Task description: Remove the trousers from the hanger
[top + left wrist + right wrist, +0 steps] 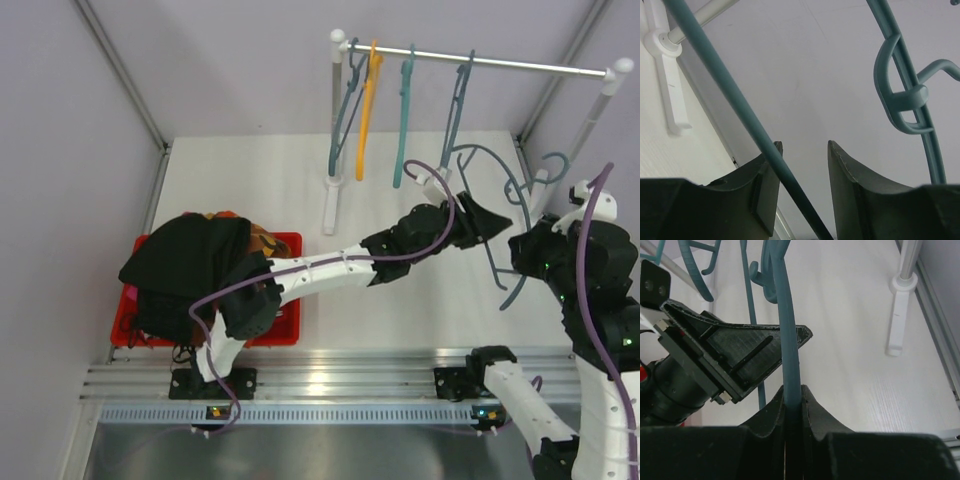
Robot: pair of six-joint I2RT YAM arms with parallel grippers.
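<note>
From above, we see the trousers (190, 262) heaped in the red basket (290, 245) at the near left, a black pair on top. They are well apart from the hanger (505, 165) held up on the right. That hanger looks bare, so we judge the step in hand to be passing or steadying it, not pulling cloth. The left gripper (495, 220) reaches across to it from the left, and the right gripper (530, 250) meets it from the right. Four other hangers (366, 110) dangle from the rail (520, 65) at the far side.

At the left wrist, the fingers (845, 190) stand partly apart with a thin bar of the hanger (726, 85) running slantwise between them. The bar hugs the left-hand finger, with a clear gap on the other side, so nothing is clamped yet. We would centre the bar in that gap before closing, or it may be pushed sideways and twist.

At the right wrist, the fingers (807, 405) are pinched tight on the hanger (789, 340), which rises straight out of the closed tips. We would loosen this grip only once the left has the bar firmly — two clamps pulling crosswise could bend the thin plastic.
</note>
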